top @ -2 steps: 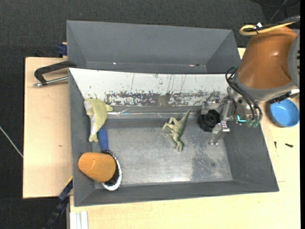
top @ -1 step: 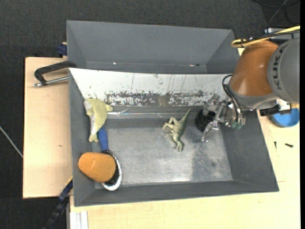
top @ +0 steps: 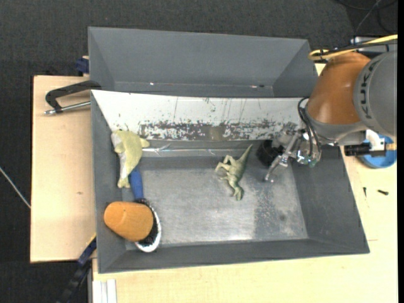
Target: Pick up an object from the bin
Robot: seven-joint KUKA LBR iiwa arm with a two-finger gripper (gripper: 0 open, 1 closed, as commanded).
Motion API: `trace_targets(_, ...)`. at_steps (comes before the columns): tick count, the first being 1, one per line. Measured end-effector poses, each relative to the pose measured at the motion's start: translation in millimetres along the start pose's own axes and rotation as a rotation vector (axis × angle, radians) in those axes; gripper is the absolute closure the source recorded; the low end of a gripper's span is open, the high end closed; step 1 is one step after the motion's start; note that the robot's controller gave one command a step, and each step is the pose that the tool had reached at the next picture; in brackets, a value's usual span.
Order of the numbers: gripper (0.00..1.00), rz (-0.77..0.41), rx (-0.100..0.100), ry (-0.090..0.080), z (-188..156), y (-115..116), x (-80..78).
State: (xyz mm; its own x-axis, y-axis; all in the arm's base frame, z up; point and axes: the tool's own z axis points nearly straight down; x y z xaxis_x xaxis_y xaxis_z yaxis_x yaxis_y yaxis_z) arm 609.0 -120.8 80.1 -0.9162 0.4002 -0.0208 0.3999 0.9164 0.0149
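**Green toy dinosaur point(top: 232, 171) lies mid-bin, gripper point(top: 276, 166) just to its right**

From where I stand, the grey metal bin point(top: 189, 62) takes up most of the frame, its tall back wall at the top and its scuffed floor below. The arm point(top: 341, 96), with its orange cover, comes in over the rim at the upper right.

In the lower left corner sits a rounded orange lump point(top: 126, 218), resting on a black-and-white brush head point(top: 150, 237). Above it, against the left wall, lies a pale yellow-green floppy figure point(top: 128, 149). A blue handle point(top: 136, 183) runs from under it down toward the orange lump.

The dinosaur lies alone on the floor, a little right of centre and well apart from the things on the left. One thin end of it points up and right.

The gripper hangs low over the floor at the right of the bin, near the dinosaur but not around it. Whether it is spread or closed I cannot tell. A small black thing point(top: 265, 151) lies close against its left side, between it and the dinosaur's raised end.
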Motion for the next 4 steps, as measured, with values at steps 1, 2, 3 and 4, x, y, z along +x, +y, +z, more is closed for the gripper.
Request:
trace_targets(1, 0.0, 0.136, 0.009, 0.008, 5.2, -9.7, -0.2)
trace_targets(2, 0.0, 0.134, 0.012, 0.014, 3.0, -7.7, -1.6)
trace_targets(3, 0.0, 0.133, 0.014, 0.015, 1.3, -6.9, -2.8)
trace_targets(4, 1.0, 0.133, 0.013, 0.011, -0.4, -6.3, -4.2)
